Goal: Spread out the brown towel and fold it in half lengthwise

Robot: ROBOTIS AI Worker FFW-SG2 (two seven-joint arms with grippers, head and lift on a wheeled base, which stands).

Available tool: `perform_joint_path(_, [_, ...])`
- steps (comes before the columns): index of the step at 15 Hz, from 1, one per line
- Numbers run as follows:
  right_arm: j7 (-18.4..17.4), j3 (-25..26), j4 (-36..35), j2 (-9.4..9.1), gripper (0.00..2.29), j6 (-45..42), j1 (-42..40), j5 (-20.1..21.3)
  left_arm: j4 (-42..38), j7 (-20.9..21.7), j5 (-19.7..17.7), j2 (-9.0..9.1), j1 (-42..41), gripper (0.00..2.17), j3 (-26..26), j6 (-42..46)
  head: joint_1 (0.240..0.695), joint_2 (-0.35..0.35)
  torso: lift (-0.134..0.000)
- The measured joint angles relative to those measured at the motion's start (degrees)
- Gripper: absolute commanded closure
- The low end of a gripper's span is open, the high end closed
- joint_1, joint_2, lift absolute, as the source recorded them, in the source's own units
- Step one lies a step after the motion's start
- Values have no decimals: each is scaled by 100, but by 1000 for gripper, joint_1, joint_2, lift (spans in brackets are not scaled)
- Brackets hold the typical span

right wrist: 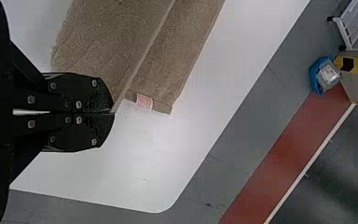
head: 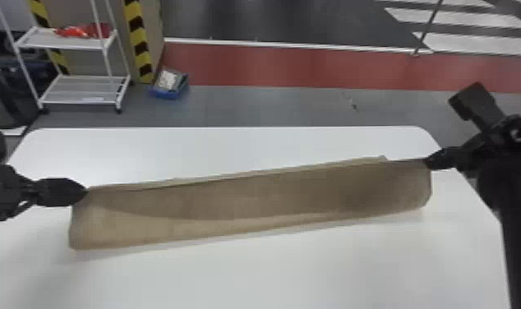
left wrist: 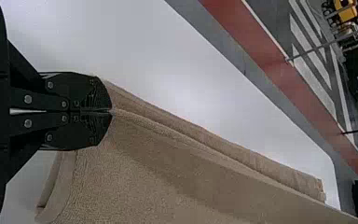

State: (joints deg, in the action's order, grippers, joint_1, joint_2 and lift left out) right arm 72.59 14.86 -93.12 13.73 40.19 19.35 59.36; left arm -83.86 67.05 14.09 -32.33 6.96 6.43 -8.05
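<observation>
Off to the head view's left, a white shelf rack (head: 75, 91) with something red (head: 81, 31), possibly cloth, on top. Near it, yellow-and-black striping (head: 138, 41) and a blue container (head: 164, 94) on the floor (head: 272, 107). Beyond, a red floor band (head: 272, 65).

One towel (head: 247, 197), two end effectors (head: 85, 191)

- See white table (head: 272, 279), far corners rounded, soft glare on top.
- Beyond it, see gray floor (head: 272, 107), then red strip (head: 292, 65) edged white, then darker floor with white stripes (head: 469, 18).
- Far left, have white wheeled cart (head: 66, 101), red items (head: 83, 31) on upper shelf.
- Behind cart, have beige panel (head: 87, 16) with yellow-black tape (head: 138, 35); near it, blue bin (head: 165, 94) on floor.
</observation>
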Motion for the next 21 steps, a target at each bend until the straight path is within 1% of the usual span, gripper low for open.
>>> perform_joint_path(3, [-5, -147, 337, 14, 1598, -21, 238, 113, 221, -38, 18, -62, 200, 1845, -122, 0, 695, -78, -125])
perform_joint_path(7, [-68, -383, 879, -83, 1598, -95, 598, 342, 541, -35, 179, -13, 617, 1845, -424, -13, 695, -70, -125])
perform_joint_path(11, [-135, -484, 1258, -98, 1598, -179, 800, 526, 766, -137, 266, -33, 771, 1845, -570, -3, 695, -65, -125])
perform_joint_path(16, [-306, -578, 1876, -108, 1598, -299, 1141, 763, 985, -271, 278, -65, 974, 1845, -711, 16, 695, -66, -125])
perform_joint_path(21, [-541, -783, 2144, -204, 1598, -396, 1284, 908, 1015, -292, 278, -35, 1063, 1845, -814, 72, 695, -62, -125])
